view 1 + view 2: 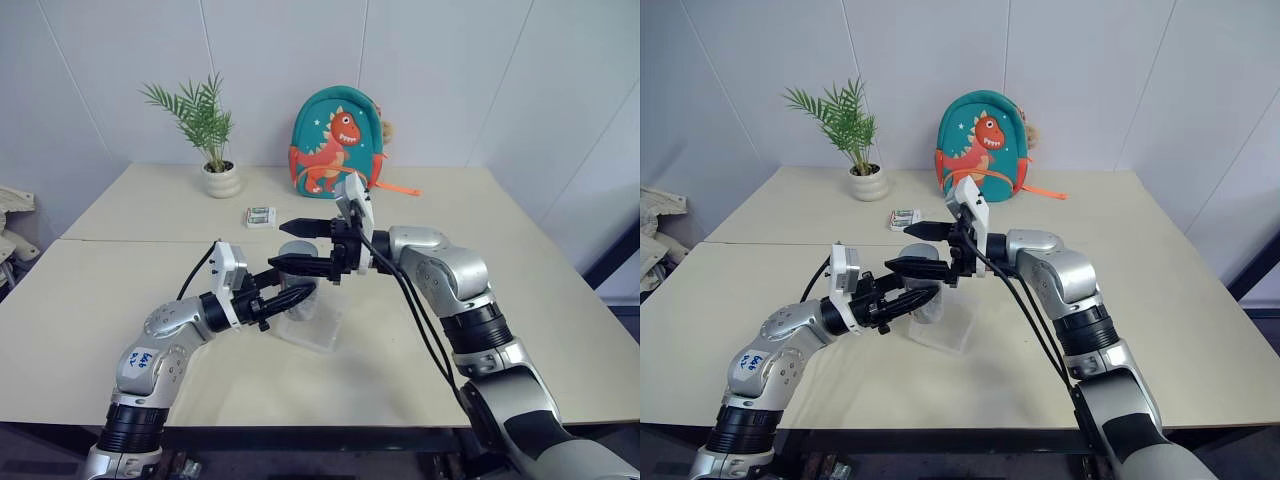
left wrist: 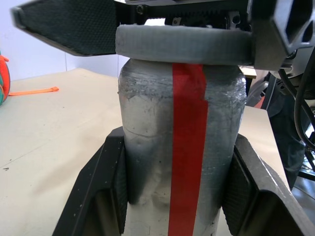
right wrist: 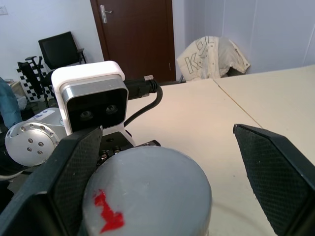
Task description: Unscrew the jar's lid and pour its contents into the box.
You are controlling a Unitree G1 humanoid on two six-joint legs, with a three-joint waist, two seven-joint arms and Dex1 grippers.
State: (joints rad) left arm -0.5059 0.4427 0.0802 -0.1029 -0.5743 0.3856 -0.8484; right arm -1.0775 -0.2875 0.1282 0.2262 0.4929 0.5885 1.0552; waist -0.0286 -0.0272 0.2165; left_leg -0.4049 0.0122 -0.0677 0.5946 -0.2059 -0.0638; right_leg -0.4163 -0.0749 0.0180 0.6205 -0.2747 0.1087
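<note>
While the left tool [image 1: 290, 296] is clenched around it, the silvery, red-striped jar [image 2: 182, 147] stands above the box [image 1: 318, 325]; the right tool [image 1: 302, 247], spread wide, straddles the grey lid [image 3: 147, 189].

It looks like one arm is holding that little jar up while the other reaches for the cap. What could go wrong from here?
1. The right end effector is open astride the lid; closing off-centre could let it slip rather than turn.
2. The left end effector holds the jar only by its smooth sides, so twisting might spin or tilt the jar.
3. The jar hangs above the box; a sudden jerk could scatter the contents.
</note>
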